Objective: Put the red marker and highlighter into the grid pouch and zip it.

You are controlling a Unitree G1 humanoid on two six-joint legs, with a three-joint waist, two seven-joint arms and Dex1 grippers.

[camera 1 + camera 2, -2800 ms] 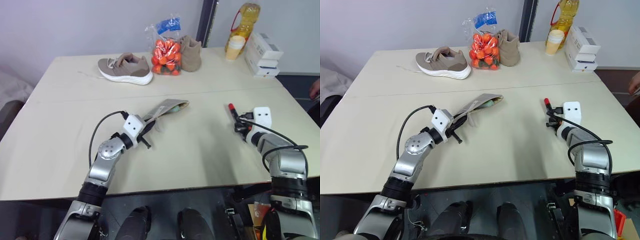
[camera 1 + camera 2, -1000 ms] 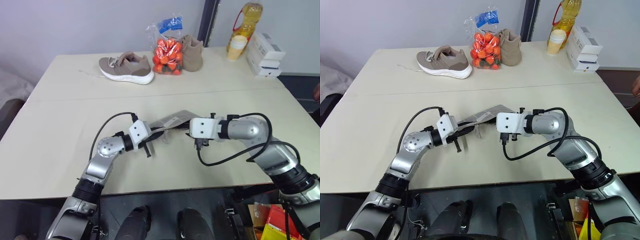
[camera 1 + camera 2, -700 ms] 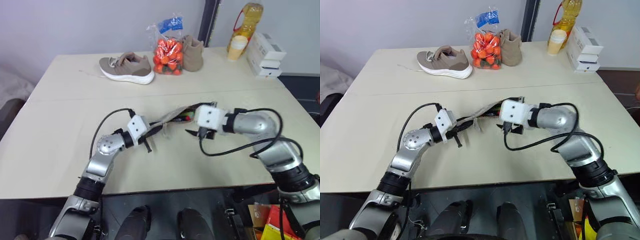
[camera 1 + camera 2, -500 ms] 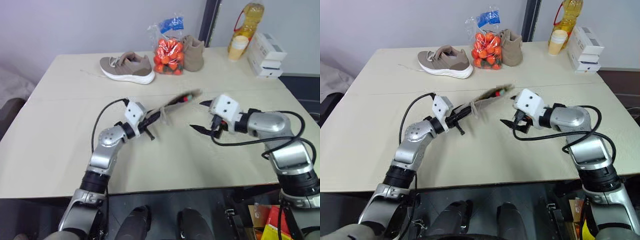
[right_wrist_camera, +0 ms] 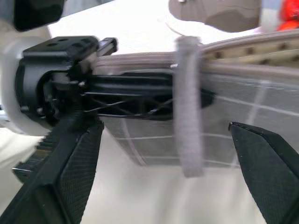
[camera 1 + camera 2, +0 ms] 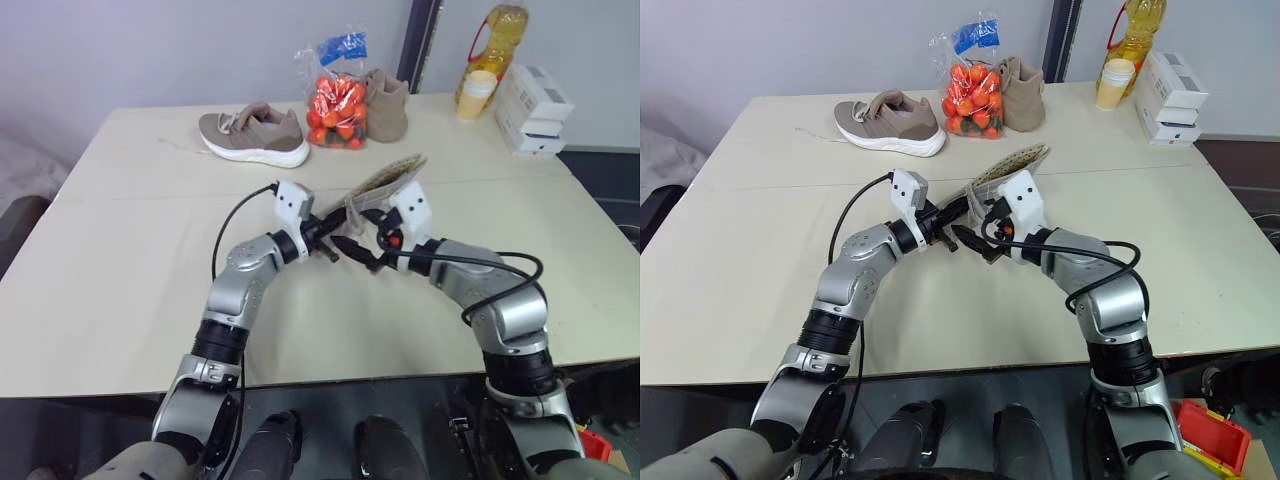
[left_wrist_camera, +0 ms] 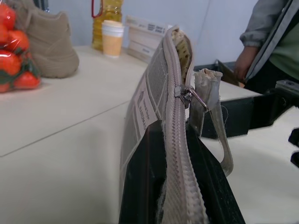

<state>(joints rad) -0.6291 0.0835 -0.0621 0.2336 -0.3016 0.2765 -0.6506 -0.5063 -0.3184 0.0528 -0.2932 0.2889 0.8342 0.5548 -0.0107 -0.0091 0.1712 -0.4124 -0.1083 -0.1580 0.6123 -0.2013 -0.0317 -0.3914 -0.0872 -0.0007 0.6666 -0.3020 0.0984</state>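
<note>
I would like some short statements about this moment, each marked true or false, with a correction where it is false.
1. The left gripper is shut on the grid pouch. True.
2. The grid pouch lies flat on the table. False: it is held up, off the surface.
3. The right gripper has open jaws on either side of the zipper pull cord. True.
4. The bag of oranges stands between the shoe and the boot. True.
5. The paper cup stands beside the shoe. False: it stands by the oil bottle.

Grid pouch (image 6: 385,182) raised over table (image 6: 120,270) centre, between left gripper (image 6: 322,236) and right gripper (image 6: 362,252). Behind: shoe (image 6: 252,136), tomato bag (image 6: 335,103) right of it; oil bottle (image 6: 487,38), boxes (image 6: 530,108) far right.
</note>
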